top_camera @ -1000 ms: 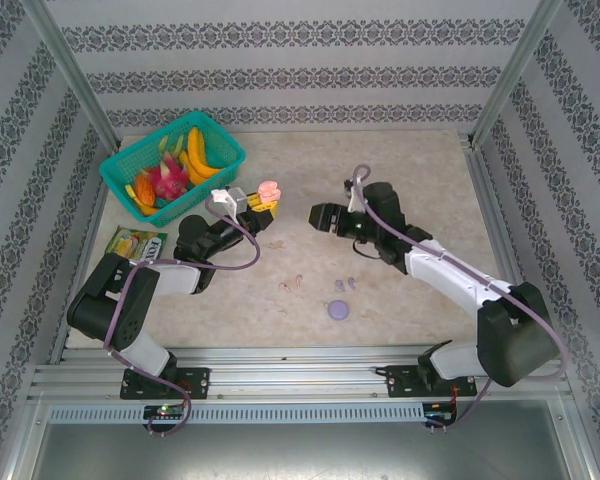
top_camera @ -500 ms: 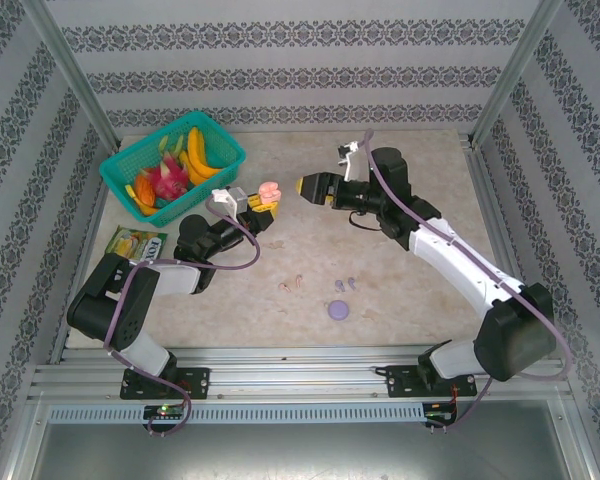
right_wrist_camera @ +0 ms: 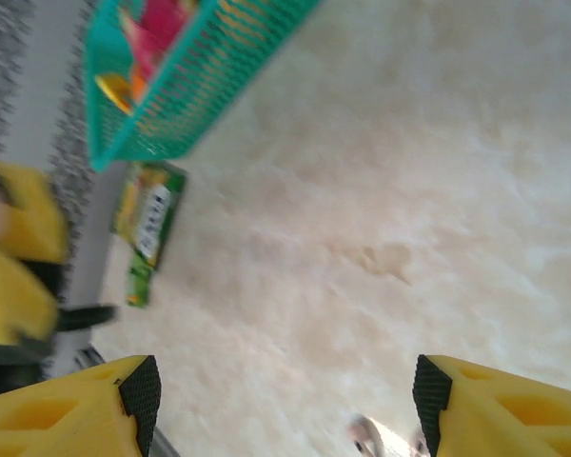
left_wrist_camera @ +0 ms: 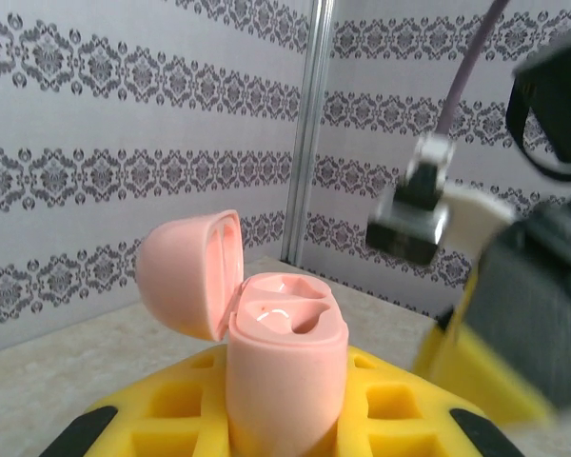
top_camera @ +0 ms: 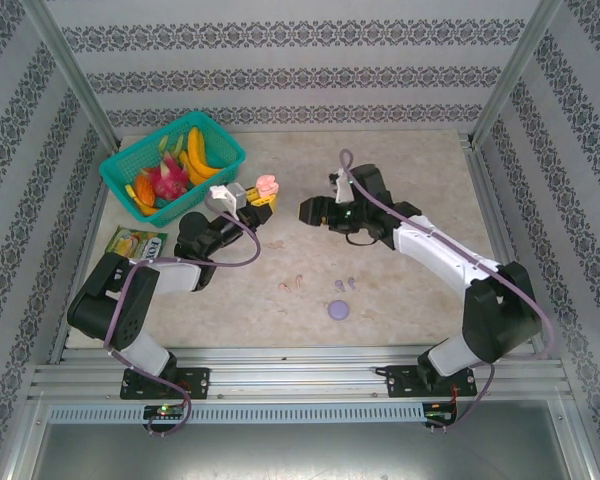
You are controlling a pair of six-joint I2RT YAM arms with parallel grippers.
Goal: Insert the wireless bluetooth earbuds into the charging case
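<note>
At left of centre in the overhead view, the left gripper [top_camera: 261, 197] is clamped on the pink charging case [top_camera: 268, 186], raised off the table [top_camera: 420, 170] just right of the teal basket [top_camera: 152, 140] of toy fruit. Its wrist view adds detail that the overhead view lacks: the case [left_wrist_camera: 285, 381] stands upright between yellow fingers [left_wrist_camera: 171, 409], its lid [left_wrist_camera: 186, 271] hinged back to the left and two hollows exposed on top; both look empty. To its right, and apart from it, the right gripper [top_camera: 308, 211] faces the case with jaws spread and nothing between them. The right wrist view shows bare table between its yellow fingers [right_wrist_camera: 57, 414], with the basket [right_wrist_camera: 200, 86] and a green packet [right_wrist_camera: 150, 217] beyond, all blurred. The wireless bluetooth earbuds [top_camera: 292, 283] lie loose on the table nearer the arm bases, the pink pair left and the lilac pair [top_camera: 345, 284] right, just beside a lilac round case [top_camera: 338, 310]. Surface: beige, marbled. Enclosure: aluminium posts [top_camera: 72, 75] and walls [top_camera: 280, 75] papered in grey damask bands.
</note>
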